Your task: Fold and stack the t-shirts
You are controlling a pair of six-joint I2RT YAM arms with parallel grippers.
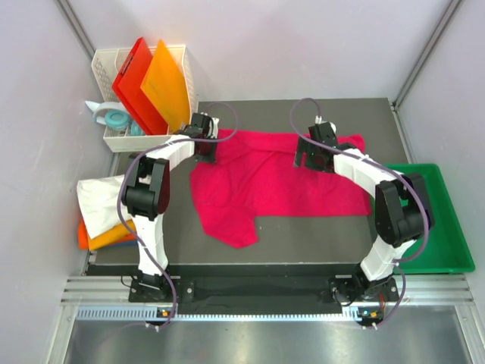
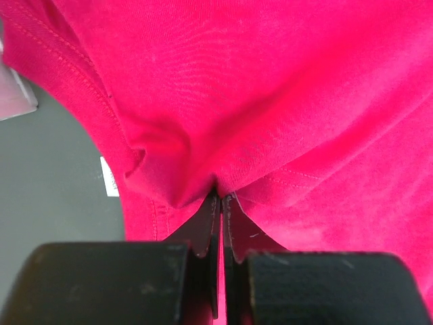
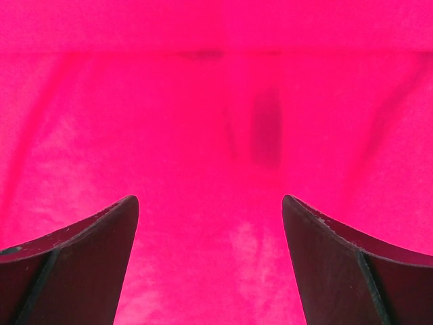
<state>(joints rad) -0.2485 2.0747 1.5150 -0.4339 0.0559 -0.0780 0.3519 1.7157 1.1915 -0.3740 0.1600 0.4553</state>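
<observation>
left gripper [image 2: 220, 203]: jaws pinched shut on edge fold of crimson t-shirt [image 1: 265, 189] | shirt laid crumpled on worktop [image 1: 318, 236]; judged soft, limp, light, best taken at hems/corners | right gripper [image 3: 210, 217]: jaws spread over cloth, nothing gripped

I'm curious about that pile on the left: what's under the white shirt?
A folded orange shirt pokes out beneath the white shirt, at its near edge. A blue folded cloth also shows below, under the orange one.
</observation>
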